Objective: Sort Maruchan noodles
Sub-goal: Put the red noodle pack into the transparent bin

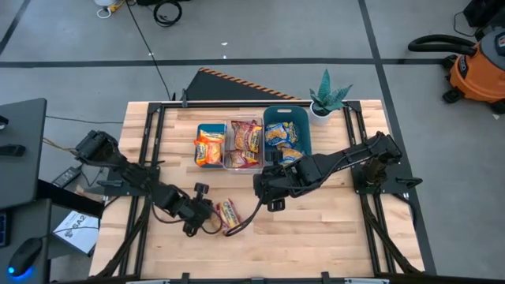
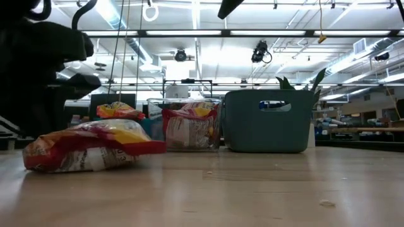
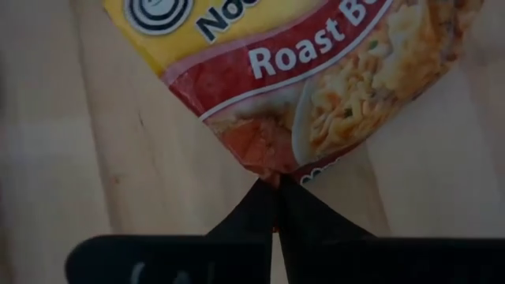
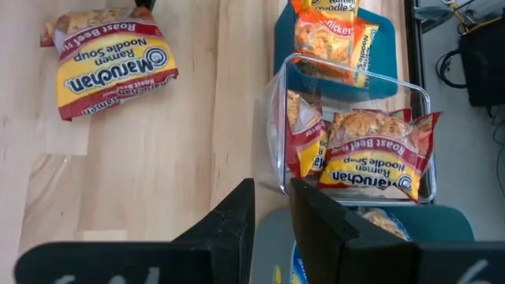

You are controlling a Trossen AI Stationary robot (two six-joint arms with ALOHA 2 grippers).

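One dark red Maruchan packet (image 1: 229,212) lies flat on the wood near the table's front; it also shows in the low view (image 2: 88,146) and the right wrist view (image 4: 110,67). My left gripper (image 1: 210,215) (image 3: 276,197) is low beside it and shut on its corner. My right gripper (image 1: 267,177) (image 4: 272,201) hovers open just in front of the bins and touches nothing. Orange packets (image 1: 209,147) fill the left teal bin, dark red packets (image 4: 379,154) sit in the clear bin, and blue packets (image 1: 286,138) sit in the right teal bin. My left gripper pinches one corner of the dark red packet (image 3: 271,172) between its two shut fingertips. It comes at the corner from the table's left, low over the wood. The packet lies flat on the table beyond the fingers.
Three bins stand side by side at the table's far middle: left teal bin (image 1: 198,138), clear bin (image 1: 229,166), right teal bin (image 1: 306,126). A potted plant (image 1: 325,99) stands at the far right corner. Bare wood (image 1: 331,229) lies in front of the bins.
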